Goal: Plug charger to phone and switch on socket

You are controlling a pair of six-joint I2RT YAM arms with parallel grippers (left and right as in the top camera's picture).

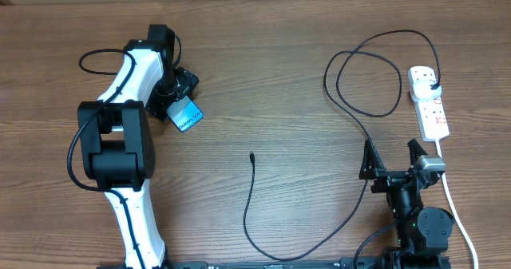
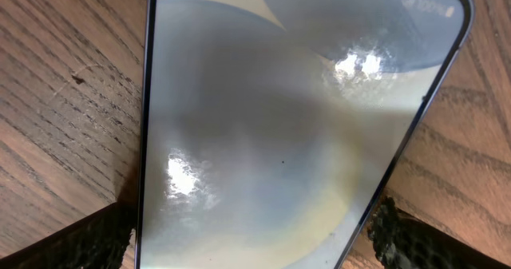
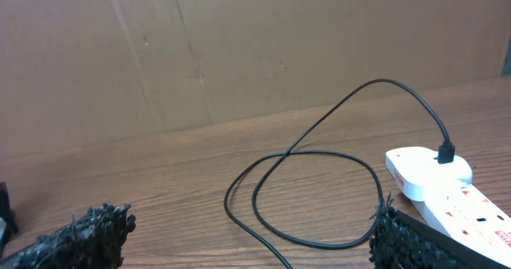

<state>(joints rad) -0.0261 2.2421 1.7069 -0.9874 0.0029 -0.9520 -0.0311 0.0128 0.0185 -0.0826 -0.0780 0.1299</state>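
The phone point(image 1: 188, 116) has a bright blue screen and sits tilted at the upper left of the table. It fills the left wrist view point(image 2: 279, 125). My left gripper point(image 1: 177, 101) is open around it, one finger by each long edge point(image 2: 251, 245). The charger cable point(image 1: 249, 213) ends in a small loose tip point(image 1: 251, 156) at mid-table. Its black plug point(image 1: 432, 88) sits in the white socket point(image 1: 433, 113) at the right. My right gripper point(image 1: 391, 159) is open and empty, well above the table; the cable loop point(image 3: 319, 153) and socket point(image 3: 447, 191) lie ahead of its fingers point(image 3: 247, 237).
The socket's white cord point(image 1: 455, 205) runs down the right side past my right arm. The cable loops beside the socket and sweeps along the table's front edge. A brown cardboard wall point(image 3: 239, 53) stands behind the table.
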